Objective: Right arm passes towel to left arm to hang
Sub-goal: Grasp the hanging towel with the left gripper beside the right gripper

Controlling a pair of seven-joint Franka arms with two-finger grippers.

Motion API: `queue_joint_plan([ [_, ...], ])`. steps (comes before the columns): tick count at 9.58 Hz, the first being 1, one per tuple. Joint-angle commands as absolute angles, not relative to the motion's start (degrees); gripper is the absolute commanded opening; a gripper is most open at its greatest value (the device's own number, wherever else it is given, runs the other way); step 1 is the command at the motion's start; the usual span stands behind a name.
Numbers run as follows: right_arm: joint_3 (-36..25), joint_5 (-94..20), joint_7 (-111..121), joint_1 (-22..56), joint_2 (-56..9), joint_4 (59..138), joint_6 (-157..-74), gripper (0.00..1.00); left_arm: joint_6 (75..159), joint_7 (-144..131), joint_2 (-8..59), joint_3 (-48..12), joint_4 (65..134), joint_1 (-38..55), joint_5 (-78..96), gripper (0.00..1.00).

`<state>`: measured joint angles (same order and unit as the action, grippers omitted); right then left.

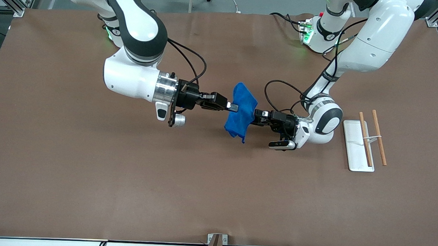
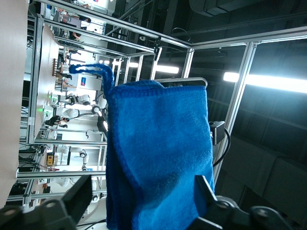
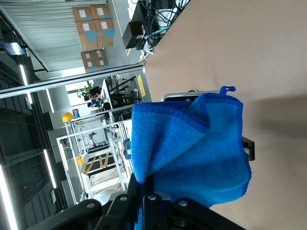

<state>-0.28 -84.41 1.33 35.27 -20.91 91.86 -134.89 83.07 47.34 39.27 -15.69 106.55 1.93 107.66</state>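
Pinching the towel (image 1: pixel 241 111) above the table, right end effector (image 1: pixel 234 108) clamps; left end effector (image 1: pixel 260 113) brackets it, fingers apart.

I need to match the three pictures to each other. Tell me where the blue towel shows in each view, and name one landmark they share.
Front view: the blue towel hangs mid-table, over the brown table, between the right gripper and the left gripper.
Left wrist view: the towel fills the centre, loop up, between the left gripper's open fingers.
Right wrist view: the towel is clamped in the shut right gripper.
Shared landmark: the towel's corner loop.
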Motion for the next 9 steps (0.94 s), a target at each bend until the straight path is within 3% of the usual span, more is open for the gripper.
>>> queue_joint_plan([
  [1,-0.7,-85.87,1.14,35.51,-21.27,90.79,-135.09,0.0,83.06,48.08,40.52,-15.73,106.7,1.06,108.2,0.84],
  [5,-0.7,-85.87,1.14,35.51,-21.27,90.88,-135.0,0.0,83.06,47.37,40.96,-15.64,105.29,0.7,107.84,0.66],
  [7,-0.7,-85.87,1.23,35.51,-21.27,90.88,-135.0,0.0,83.06,47.29,41.04,-15.56,104.94,0.7,107.75,0.48],
  [9,-0.7,-85.87,1.14,35.51,-21.27,90.88,-135.0,0.0,83.14,47.29,40.96,-15.3,104.85,0.53,107.58,0.21],
])
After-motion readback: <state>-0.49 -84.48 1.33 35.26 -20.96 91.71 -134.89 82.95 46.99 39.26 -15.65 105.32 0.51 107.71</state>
